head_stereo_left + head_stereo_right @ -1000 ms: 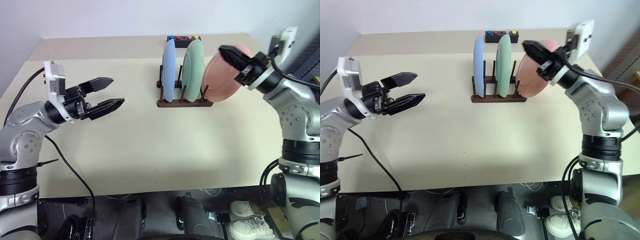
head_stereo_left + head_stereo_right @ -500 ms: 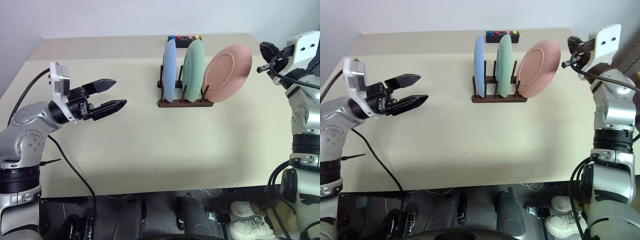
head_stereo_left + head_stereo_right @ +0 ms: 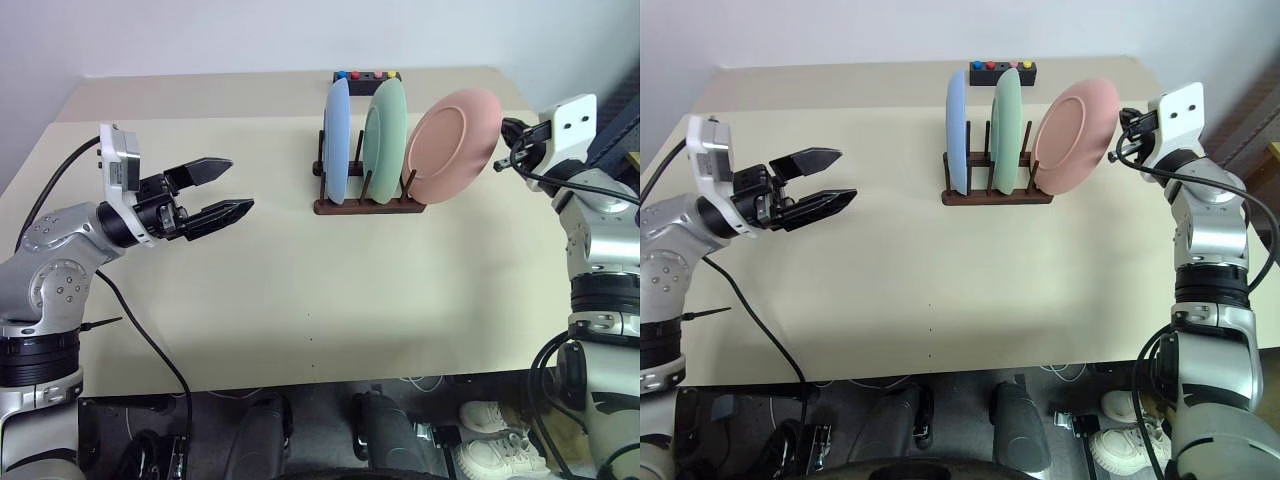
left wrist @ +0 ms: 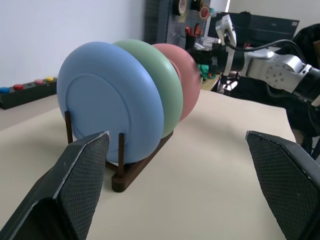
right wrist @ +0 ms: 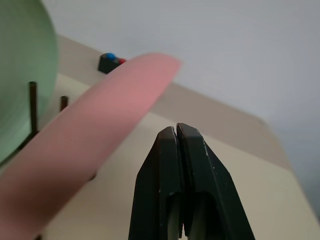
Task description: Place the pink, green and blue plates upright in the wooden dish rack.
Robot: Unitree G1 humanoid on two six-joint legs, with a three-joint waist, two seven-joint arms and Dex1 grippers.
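You are seeing all three round matte plastic plates standing in the dark brown wooden dish rack at the far side of the beige table: light blue plate, mint green plate, then salmon pink plate leaning outward. Your right gripper is hovering just beside the pink plate's rim, fingers pressed together and holding nothing. Your left gripper is hanging well apart from the rack, fingers spread wide, empty.

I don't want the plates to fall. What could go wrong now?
1. The pink plate sits at the end of the wooden dish rack and leans outward, more tilted than the green plate and blue plate. It might tip off.
2. The right pincer, shut, is close beside the pink plate's rim. A small swing could bump it.
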